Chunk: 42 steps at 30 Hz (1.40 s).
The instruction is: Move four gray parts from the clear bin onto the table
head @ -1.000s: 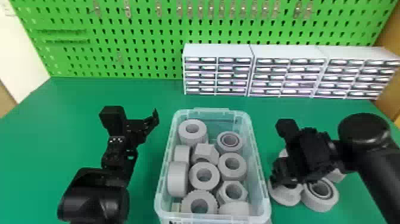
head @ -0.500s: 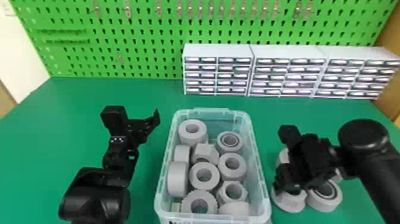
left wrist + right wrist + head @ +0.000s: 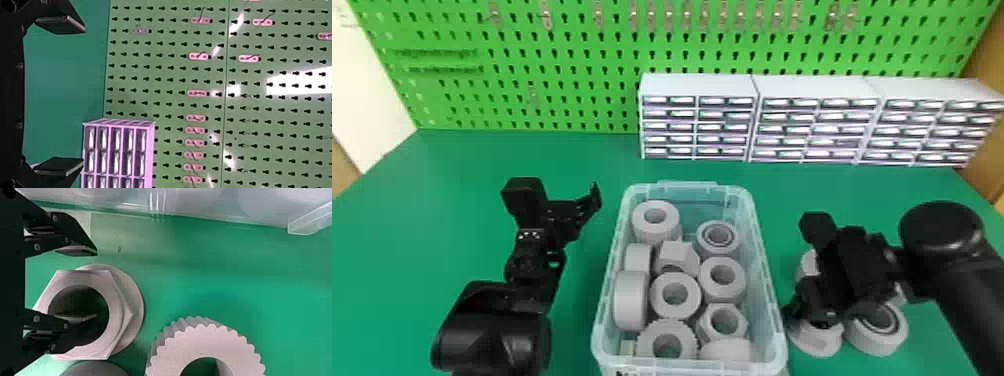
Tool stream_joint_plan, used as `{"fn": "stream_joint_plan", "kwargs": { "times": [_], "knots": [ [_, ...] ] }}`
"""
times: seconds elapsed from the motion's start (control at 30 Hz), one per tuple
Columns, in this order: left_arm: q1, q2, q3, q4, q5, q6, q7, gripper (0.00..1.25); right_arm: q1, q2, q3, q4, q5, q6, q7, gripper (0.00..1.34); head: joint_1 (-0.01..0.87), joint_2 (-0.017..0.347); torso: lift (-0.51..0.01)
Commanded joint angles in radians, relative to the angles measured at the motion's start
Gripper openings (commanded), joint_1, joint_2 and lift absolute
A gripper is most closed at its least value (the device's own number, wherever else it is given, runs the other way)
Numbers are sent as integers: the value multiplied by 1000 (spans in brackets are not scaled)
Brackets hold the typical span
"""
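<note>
Green table (image 3: 572,160), right claw (image 3: 807,315) now spread over nut (image 3: 117,301)

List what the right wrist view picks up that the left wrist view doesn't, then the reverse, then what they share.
Right wrist view: a gray hexagonal part with a round flange, a toothed gray part, and an edge of the clear bin. The right gripper has one finger over the hexagonal part's hole.

Left wrist view: the green pegboard with hooks, and a drawer cabinet. The left gripper is open.

Both: the green table and a pair of black fingers, held apart.
</note>
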Motion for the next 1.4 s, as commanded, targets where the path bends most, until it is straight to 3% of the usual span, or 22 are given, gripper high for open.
{"fn": "stream_joint_plan", "kwargs": {
  "times": [0.0, 0.2, 0.5, 1.07, 1.37],
  "knots": [
    [0, 0, 0, 0, 0, 0, 0, 1146, 0, 0, 0, 0, 1, 1, 0, 695, 693, 72, -52],
    [2, 0, 0, 0, 0, 0, 0, 1146, -5, 0, -2, 0, 0, 1, 0, 798, 693, 72, -52],
    [3, 0, 2, 0, 0, 0, 0, 1146, -20, 1, -22, -41, -23, 1, 0, 799, 693, 72, -52],
    [5, 0, 2, 0, 0, 0, 0, 1146, 1, 11, -158, -262, -87, 1, 0, 799, 693, 72, -52],
    [5, 0, -1, 1, 0, 0, 2, 1146, 21, 23, -220, -397, -123, -106, 3, 799, 693, 72, -52]
  ]
}}
